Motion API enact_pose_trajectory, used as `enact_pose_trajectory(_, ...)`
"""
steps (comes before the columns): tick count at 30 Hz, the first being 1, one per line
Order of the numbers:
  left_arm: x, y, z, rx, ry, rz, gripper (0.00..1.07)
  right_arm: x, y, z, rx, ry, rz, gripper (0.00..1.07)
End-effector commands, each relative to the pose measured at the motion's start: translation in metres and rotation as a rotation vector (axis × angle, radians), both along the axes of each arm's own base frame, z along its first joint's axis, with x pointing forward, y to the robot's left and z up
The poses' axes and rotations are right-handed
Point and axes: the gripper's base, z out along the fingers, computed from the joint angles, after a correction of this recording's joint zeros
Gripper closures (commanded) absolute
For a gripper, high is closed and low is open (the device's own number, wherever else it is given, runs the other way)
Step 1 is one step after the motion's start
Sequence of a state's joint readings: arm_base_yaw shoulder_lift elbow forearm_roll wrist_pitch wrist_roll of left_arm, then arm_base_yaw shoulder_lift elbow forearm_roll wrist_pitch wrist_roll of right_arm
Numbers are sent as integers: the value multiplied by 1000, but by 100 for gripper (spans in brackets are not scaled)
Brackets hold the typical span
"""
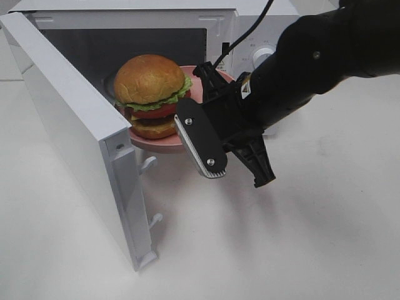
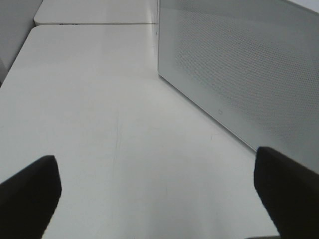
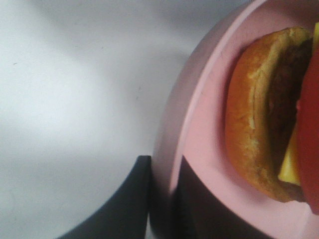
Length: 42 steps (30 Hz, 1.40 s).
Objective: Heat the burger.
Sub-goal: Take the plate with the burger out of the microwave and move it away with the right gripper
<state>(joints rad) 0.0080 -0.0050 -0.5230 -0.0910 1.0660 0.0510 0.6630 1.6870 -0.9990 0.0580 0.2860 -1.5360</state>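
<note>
The burger (image 1: 150, 87) stands on a round pink plate (image 1: 165, 145) at the mouth of the white microwave (image 1: 250, 12), partly inside the cavity. My right gripper (image 1: 209, 87) reaches in from the right and is shut on the plate's rim. In the right wrist view its dark fingers (image 3: 142, 199) pinch the pink plate's rim (image 3: 199, 124), with the burger's lower bun, patty, cheese and tomato (image 3: 259, 114) just beyond. My left gripper (image 2: 159, 199) is open over bare table and does not show in the high view.
The microwave door (image 1: 75, 125) hangs wide open to the left, its latch hooks pointing toward the plate. Its perforated panel (image 2: 239, 64) stands to one side of my left gripper. The control knob (image 1: 264, 54) sits behind my right arm. A white tabletop (image 1: 281, 250) lies in front.
</note>
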Motion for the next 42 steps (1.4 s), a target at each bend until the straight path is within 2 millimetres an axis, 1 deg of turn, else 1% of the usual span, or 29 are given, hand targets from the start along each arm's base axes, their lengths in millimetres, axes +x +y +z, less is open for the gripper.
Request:
enact_pose_trajectory(1, -3, 0, 0, -8, -23, 5, 9, 2, -9, 16, 80, -74, -53, 107)
enact_pose_trajectory(2, -3, 0, 0, -8, -23, 5, 9, -5, -14, 18, 82, -77, -53, 107)
enact_pose_trajectory(4, -3, 0, 0, -8, -23, 5, 9, -8, -16, 20, 84, -79, -53, 107)
enact_pose_trajectory(6, -3, 0, 0, -8, -23, 5, 9, -18, -24, 21, 82, -77, -53, 107)
enact_pose_trajectory(7, -3, 0, 0, -8, -23, 5, 9, -18, -24, 21, 82, -77, -53, 107)
enact_pose_trajectory(8, -3, 0, 0, -8, -23, 5, 9, -24, -28, 21, 82, -78, -52, 107)
enact_pose_trajectory(10, -3, 0, 0, -8, -23, 5, 9, -27, -30, 22, 82, -78, -52, 107)
enact_pose_trajectory(12, -3, 0, 0, -8, -23, 5, 9, -36, -37, 22, 82, -77, -53, 107)
enact_pose_trajectory(13, -3, 0, 0, -8, -23, 5, 9, -36, -37, 22, 82, -77, -53, 107)
enact_pose_trajectory(14, -3, 0, 0, -8, -23, 5, 9, -43, -42, 21, 80, -75, -53, 107)
enact_pose_trajectory(15, -3, 0, 0, -8, -23, 5, 9, -43, -42, 21, 80, -75, -53, 107)
enact_pose_trajectory(16, -3, 0, 0, -8, -23, 5, 9, -48, -46, 22, 80, -76, -53, 107)
enact_pose_trajectory(17, -3, 0, 0, -8, -23, 5, 9, -48, -46, 22, 80, -76, -53, 107)
enact_pose_trajectory(19, -3, 0, 0, -8, -23, 5, 9, -56, -52, 22, 86, -75, -59, 107)
enact_pose_trajectory(20, -3, 0, 0, -8, -23, 5, 9, -56, -52, 22, 86, -75, -59, 107)
enact_pose_trajectory(22, -3, 0, 0, -8, -23, 5, 9, -68, -61, 23, 90, -77, -61, 107)
enact_pose_trajectory(25, -3, 0, 0, -8, -23, 5, 9, -71, -63, 23, 90, -77, -61, 107)
enact_pose_trajectory(26, -3, 0, 0, -8, -23, 5, 9, -77, -67, 24, 91, -79, -61, 107)
enact_pose_trajectory(28, -3, 0, 0, -8, -23, 5, 9, -80, -70, 24, 90, -80, -59, 107)
enact_pose_trajectory(30, -3, 0, 0, -8, -23, 5, 9, -88, -76, 25, 94, -87, -58, 107)
enact_pose_trajectory(31, -3, 0, 0, -8, -23, 5, 9, -88, -76, 25, 94, -87, -58, 107)
enact_pose_trajectory(33, -3, 0, 0, -8, -23, 5, 9, -97, -83, 27, 102, -97, -57, 107)
enact_pose_trajectory(36, -3, 0, 0, -8, -23, 5, 9, -99, -84, 29, 105, -101, -56, 107)
enact_pose_trajectory(37, -3, 0, 0, -8, -23, 5, 9, -104, -87, 30, 100, -99, -54, 107)
enact_pose_trajectory(39, -3, 0, 0, -8, -23, 5, 9, -106, -89, 31, 92, -97, -50, 107)
enact_pose_trajectory(41, -3, 0, 0, -8, -23, 5, 9, -113, -96, 37, 74, -95, -61, 107)
enact_pose_trajectory(42, -3, 0, 0, -8, -23, 5, 9, -113, -96, 37, 74, -95, -61, 107)
